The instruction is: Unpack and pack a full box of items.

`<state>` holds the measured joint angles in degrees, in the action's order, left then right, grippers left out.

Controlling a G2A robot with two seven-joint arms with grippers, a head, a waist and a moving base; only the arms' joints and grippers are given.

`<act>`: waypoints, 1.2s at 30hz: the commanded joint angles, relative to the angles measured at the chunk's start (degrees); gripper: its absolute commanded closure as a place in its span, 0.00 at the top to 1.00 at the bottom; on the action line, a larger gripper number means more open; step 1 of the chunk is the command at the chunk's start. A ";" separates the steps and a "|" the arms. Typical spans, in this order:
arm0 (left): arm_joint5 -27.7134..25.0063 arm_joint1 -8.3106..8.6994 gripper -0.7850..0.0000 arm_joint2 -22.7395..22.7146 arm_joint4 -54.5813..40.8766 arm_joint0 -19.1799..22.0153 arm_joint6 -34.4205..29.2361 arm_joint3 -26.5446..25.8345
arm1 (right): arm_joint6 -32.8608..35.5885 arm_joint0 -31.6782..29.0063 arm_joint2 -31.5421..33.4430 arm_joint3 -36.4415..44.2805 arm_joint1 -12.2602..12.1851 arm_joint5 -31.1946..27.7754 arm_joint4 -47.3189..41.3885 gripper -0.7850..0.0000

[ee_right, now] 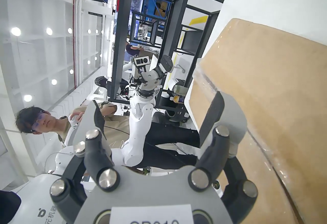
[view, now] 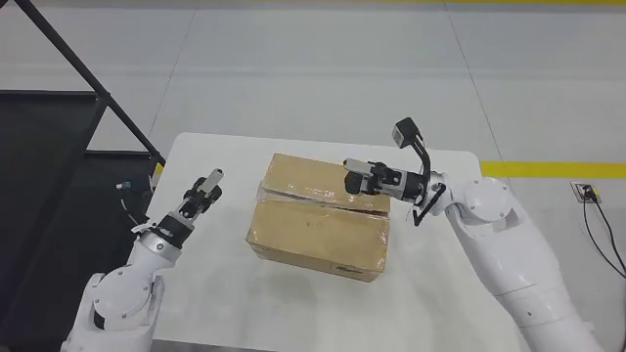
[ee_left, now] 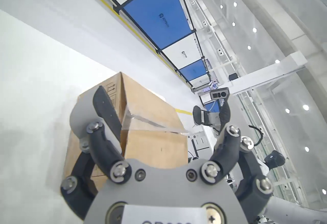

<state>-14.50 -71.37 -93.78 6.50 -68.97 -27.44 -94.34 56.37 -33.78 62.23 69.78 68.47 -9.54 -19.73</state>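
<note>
Sitting closed near the middle of the white surface (view: 215, 293), the brown cardboard box (view: 318, 217) has clear tape (view: 323, 198) along its top seam. Over the box's right top edge, the right arm (view: 468, 201) holds its jaws spread. Left of the box and apart from it, the left arm (view: 161, 235) also has its jaws spread.

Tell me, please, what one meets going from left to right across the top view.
Black frame → left hand → cardboard box → floor socket.
</note>
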 commanded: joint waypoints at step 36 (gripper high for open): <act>-0.47 1.20 1.00 3.76 -0.85 4.60 -1.20 7.82 | 3.32 -0.83 -6.03 6.46 -1.24 16.64 25.09 0.00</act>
<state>-15.01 -70.20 -90.08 5.65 -64.42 -28.68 -86.57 59.60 -34.58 56.26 76.16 67.27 6.69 4.96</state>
